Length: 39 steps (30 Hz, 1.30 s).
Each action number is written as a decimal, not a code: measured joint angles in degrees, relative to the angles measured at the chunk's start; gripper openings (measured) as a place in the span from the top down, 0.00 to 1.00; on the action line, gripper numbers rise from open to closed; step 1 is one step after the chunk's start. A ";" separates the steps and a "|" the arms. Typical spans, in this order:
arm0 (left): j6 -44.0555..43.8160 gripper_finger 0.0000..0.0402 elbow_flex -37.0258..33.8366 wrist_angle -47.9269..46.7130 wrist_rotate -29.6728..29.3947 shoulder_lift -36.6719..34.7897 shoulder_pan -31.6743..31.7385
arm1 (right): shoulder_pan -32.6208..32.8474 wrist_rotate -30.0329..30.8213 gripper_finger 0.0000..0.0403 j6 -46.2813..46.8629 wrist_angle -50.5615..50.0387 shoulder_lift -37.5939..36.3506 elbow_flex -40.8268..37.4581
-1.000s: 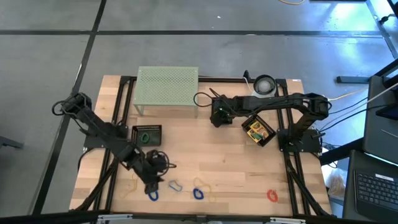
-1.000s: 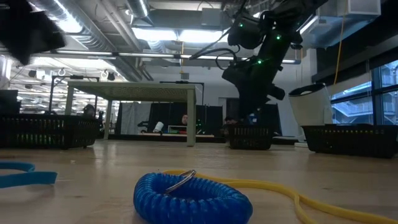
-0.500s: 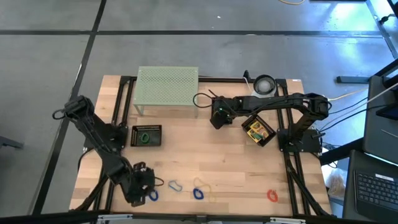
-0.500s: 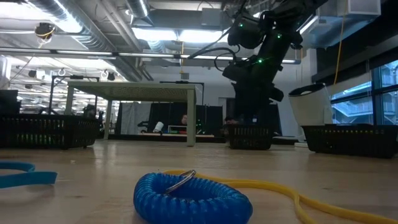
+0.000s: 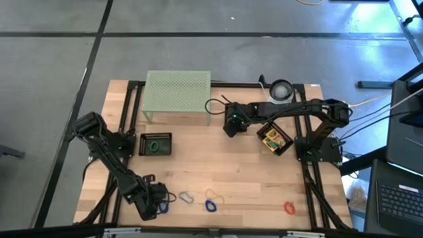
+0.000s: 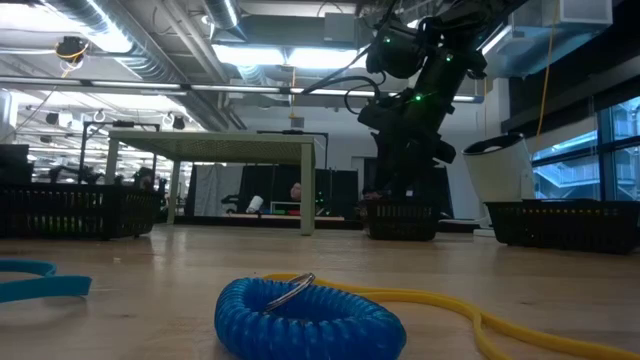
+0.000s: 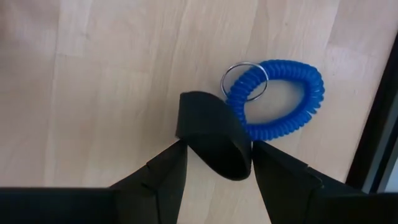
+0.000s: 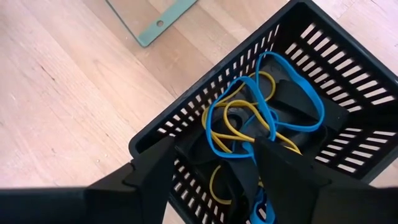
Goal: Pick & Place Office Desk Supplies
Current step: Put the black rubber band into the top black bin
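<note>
My left gripper (image 5: 153, 200) hangs over the table's near left part, fingers pointing down, closing around a black band (image 7: 211, 134). Just beyond the band, a blue coil loop (image 7: 280, 99) with a metal ring lies flat on the wood; the low view shows the blue coil loop (image 6: 310, 315) close up. A grey loop clip (image 5: 187, 197), a blue loop (image 5: 210, 205) and a red loop (image 5: 289, 207) lie along the near edge. My right gripper (image 8: 217, 180) stands open above a black basket (image 8: 323, 56) that holds blue, yellow and black bands. My left gripper has the black band's loop (image 7: 214, 152) between its two fingers, one finger on each side of it. The fingers come from above, pointing steeply down. The loop sticks out past the fingertips over the wood beside the blue coil; whether it touches the table I cannot tell.
The pale-green mesh stand (image 5: 177, 96) stands at the far side, a white roll (image 5: 281, 89) at the far right. A black basket (image 5: 156, 144) with a green item sits left of centre, another basket (image 5: 274, 140) with a yellow-green box at the right. Yellow band (image 6: 480, 315) lies near.
My left gripper has gone down and toward the table's near left corner, ending beside the blue coil loop, now closing around the black band. The right arm has stayed over its basket.
</note>
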 joint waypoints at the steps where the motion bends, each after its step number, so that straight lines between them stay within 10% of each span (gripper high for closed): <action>1: 0.07 0.58 0.00 0.09 0.02 0.02 0.00 | 0.00 0.00 0.45 0.00 0.04 0.00 0.00; 11: 2.97 0.97 0.00 0.33 0.94 0.00 0.00 | 0.00 0.00 0.46 -0.02 0.22 -0.02 0.00; 22: 2.01 0.99 0.02 -0.20 -3.22 -3.60 0.83 | 0.00 0.46 0.46 -0.93 -0.79 -2.17 -0.02; 31: 15.27 0.99 0.07 -0.06 -18.57 -9.77 5.41 | 1.53 0.46 0.46 -1.29 -1.06 -9.18 -0.02; 39: 34.50 0.99 0.11 6.22 -46.25 -12.57 11.95 | 9.18 0.28 0.46 -2.99 1.90 -11.87 0.00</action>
